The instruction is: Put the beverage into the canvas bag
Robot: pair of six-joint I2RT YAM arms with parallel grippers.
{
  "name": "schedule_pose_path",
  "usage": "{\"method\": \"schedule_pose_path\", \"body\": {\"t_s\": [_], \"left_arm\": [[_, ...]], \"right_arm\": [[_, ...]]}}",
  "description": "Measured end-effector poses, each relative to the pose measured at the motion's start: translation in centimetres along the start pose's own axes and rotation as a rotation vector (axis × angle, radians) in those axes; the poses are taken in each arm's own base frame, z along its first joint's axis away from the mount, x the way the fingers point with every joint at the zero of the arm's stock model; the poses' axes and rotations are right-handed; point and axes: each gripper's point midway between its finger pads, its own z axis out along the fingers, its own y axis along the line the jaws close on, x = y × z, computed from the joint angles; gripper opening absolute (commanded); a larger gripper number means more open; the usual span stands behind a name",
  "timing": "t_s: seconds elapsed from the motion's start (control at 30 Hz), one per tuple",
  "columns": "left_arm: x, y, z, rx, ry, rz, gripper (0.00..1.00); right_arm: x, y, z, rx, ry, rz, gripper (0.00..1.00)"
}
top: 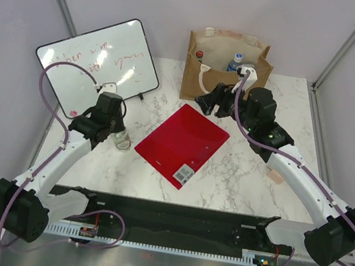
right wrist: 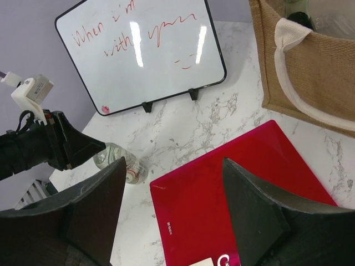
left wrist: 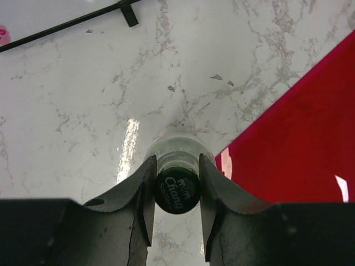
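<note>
The beverage is a clear glass bottle [top: 121, 140] with a black cap [left wrist: 177, 191]. It rests tilted on the marble table just left of the red folder. My left gripper [top: 114, 130] is shut on its neck, one finger on each side of the cap [left wrist: 177, 160]. In the right wrist view the bottle [right wrist: 113, 160] and the left gripper [right wrist: 66, 147] sit at the left. The canvas bag [top: 226, 60] stands upright at the back centre, its white handle showing [right wrist: 310, 66]. My right gripper [top: 213, 101] hovers open in front of the bag, above the folder's far corner [right wrist: 173, 163], holding nothing.
A red folder [top: 182, 144] lies flat mid-table [right wrist: 238, 205]. A small whiteboard [top: 97, 63] with red writing leans at the back left [right wrist: 144, 50]. Two bottles, one blue-capped [top: 237, 60], stand inside the bag. Grey walls close in both sides.
</note>
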Motion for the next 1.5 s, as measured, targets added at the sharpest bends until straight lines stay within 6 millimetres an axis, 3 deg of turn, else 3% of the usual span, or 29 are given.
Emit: {"method": "schedule_pose_path", "body": {"t_s": [0.07,0.17,0.3,0.37,0.6,0.77,0.9,1.1,1.23,1.33,1.43,1.5], "left_arm": [[0.0,-1.1,0.1,0.042,0.002,0.034,0.09],[0.0,-2.2,0.2,0.090,0.002,0.067,0.24],[0.1,-2.7,0.2,0.123,0.005,0.103,0.54],[0.0,-2.8,0.2,0.133,0.002,0.118,0.62],[-3.2,-4.8,-1.3,0.229,-0.087,0.104,0.86],[-4.4,-5.2,-2.3,0.250,-0.098,0.095,0.88],[-5.3,-4.4,-2.2,0.242,-0.066,0.033,0.88],[-6.7,1.4,-0.9,0.165,-0.039,-0.247,0.87],[-5.5,3.0,-1.4,0.126,-0.051,-0.358,0.83],[-4.2,3.7,-1.6,0.092,-0.054,-0.422,0.82],[-2.8,3.8,-0.9,0.074,-0.015,-0.462,0.83],[-1.5,3.9,0.1,0.056,0.030,-0.467,0.82]], "right_arm": [[0.3,0.3,0.0,-0.006,0.007,-0.003,0.77],[1.0,0.6,0.1,-0.014,0.022,-0.010,0.77],[1.5,0.7,0.1,-0.015,0.038,-0.017,0.77],[1.7,0.8,0.1,-0.015,0.044,-0.020,0.77],[2.8,0.9,0.5,-0.013,0.073,-0.032,0.77],[3.9,1.7,0.7,-0.033,0.096,-0.058,0.81],[6.1,3.7,1.2,-0.092,0.142,-0.096,0.84],[10.4,6.1,3.8,-0.183,0.213,-0.130,0.82],[13.2,6.6,6.2,-0.237,0.244,-0.140,0.75],[16.0,6.8,8.0,-0.289,0.271,-0.166,0.60],[18.8,6.9,9.4,-0.326,0.304,-0.185,0.50],[20.2,6.8,10.4,-0.335,0.320,-0.191,0.48]]}}
